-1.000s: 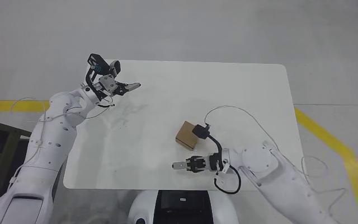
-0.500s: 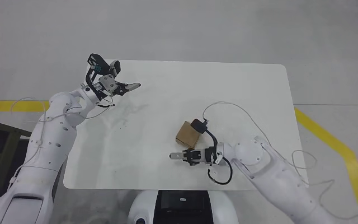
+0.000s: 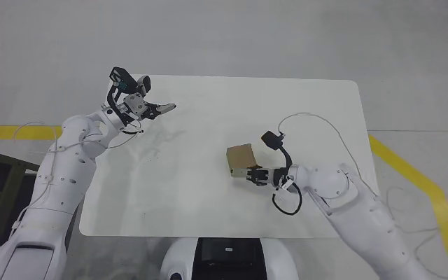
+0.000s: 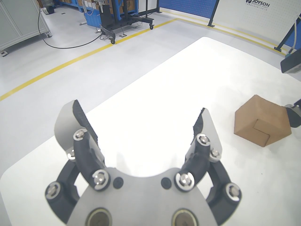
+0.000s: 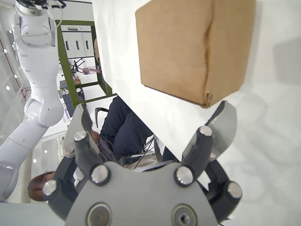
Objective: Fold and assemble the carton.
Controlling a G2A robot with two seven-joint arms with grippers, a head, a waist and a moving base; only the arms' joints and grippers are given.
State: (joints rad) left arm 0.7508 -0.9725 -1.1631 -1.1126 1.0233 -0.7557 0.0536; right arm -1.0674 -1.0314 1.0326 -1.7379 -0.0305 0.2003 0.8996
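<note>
Right wrist view: I see the carton (image 5: 195,43) just ahead of the right gripper (image 5: 152,110), fingers spread, one fingertip (image 5: 225,116) beside its corner; the left gripper (image 4: 140,109) gapes, well apart.

The right gripper (image 3: 248,174) is swinging in from the front edge of the table (image 3: 315,112) toward the carton (image 3: 240,158), bringing its spread fingers just beside the box's near corner. The carton is turning and shifting slightly.

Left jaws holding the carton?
No, the left gripper has its jaws open and empty, with the carton resting apart on the table.
</note>
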